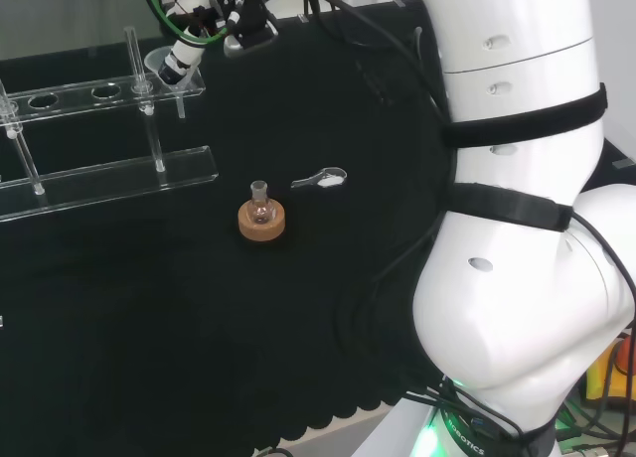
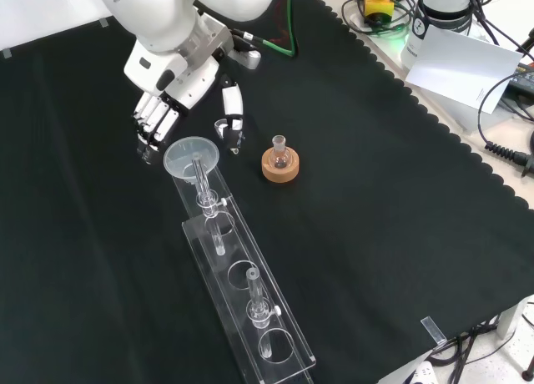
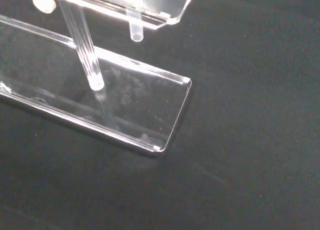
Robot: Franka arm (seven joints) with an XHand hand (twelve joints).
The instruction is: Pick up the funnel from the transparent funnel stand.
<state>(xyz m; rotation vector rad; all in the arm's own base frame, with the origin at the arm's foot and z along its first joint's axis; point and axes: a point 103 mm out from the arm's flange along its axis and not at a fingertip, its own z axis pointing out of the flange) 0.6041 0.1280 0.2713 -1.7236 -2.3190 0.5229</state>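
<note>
Nearest you in the wrist view lies the clear base plate of the funnel stand [image 3: 125, 107], with 1 upright post rising from it and the funnel's stem tip [image 3: 135, 35] hanging below the upper shelf. Take the funnel stand [image 2: 242, 292] as your landmark. The funnel [image 2: 191, 156] sits in the stand's end hole, the one closest to the hand [image 2: 171, 100], its bowl above the shelf and its stem down through the hole. The hand hovers just beside that end, fingers [image 2: 150, 121] on one side of the bowl and thumb [image 2: 232, 108] on the other, relaxed and parted, gripping nothing.

Judged step: approach is nearly complete and the grasp has not begun. The next move likely calls for closing fingers and thumb round the bowl's rim, then lifting straight up until the stem clears the hole.

Beside the stand's hand end stand a small flask on a cork ring [image 2: 279, 161] and a small spoon-like piece [image 1: 323, 180]. Open cloth lies on the stand's other side.
</note>
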